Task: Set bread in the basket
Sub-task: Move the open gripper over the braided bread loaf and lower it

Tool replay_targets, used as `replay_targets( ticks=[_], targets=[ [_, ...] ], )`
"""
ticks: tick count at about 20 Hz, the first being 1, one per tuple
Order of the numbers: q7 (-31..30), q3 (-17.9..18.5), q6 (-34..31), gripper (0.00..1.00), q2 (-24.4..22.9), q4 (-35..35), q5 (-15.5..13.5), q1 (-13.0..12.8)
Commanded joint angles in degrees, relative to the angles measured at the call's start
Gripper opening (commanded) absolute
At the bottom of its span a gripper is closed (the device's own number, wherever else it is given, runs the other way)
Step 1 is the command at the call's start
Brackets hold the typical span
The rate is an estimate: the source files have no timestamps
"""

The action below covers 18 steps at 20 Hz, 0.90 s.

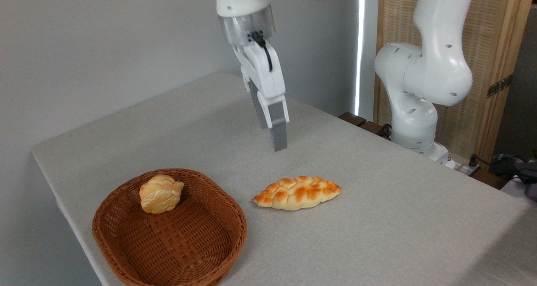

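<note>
Bread (297, 192) lies on the table (398, 202), just right of the basket (126, 258), long axis running left-right. The gripper (279, 141) hangs above and slightly behind it, holding nothing; the fingers are spread wide. Straight descent looks likely.

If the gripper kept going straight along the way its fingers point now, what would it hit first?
Probably bare table. The gripper hangs in the air, its fingers pointing down and slightly right. The bread lies below them in the picture, but from one view, depth is unclear, so it might touch the loaf's far side.
</note>
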Motion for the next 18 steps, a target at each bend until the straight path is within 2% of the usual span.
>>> replay_targets(
  ticks=[1,4,6,9,12,18],
  targets=[
    [1.3,0.6,5.5,1.0,-4.8,-9.8,0.8,-0.7],
    [1.3,1.2,10.1,1.0,-6.3,-14.2,2.4,-1.4],
    [1.4,4.4,11.6,1.0,-6.5,-15.2,3.1,-2.8],
    [1.6,7.4,14.8,1.0,-6.4,-17.6,6.7,-4.9],
    [1.6,7.5,17.4,1.0,-6.0,-19.0,7.0,-4.9],
    [1.7,7.5,18.3,1.0,-5.6,-20.9,7.1,-5.5]
  ],
)
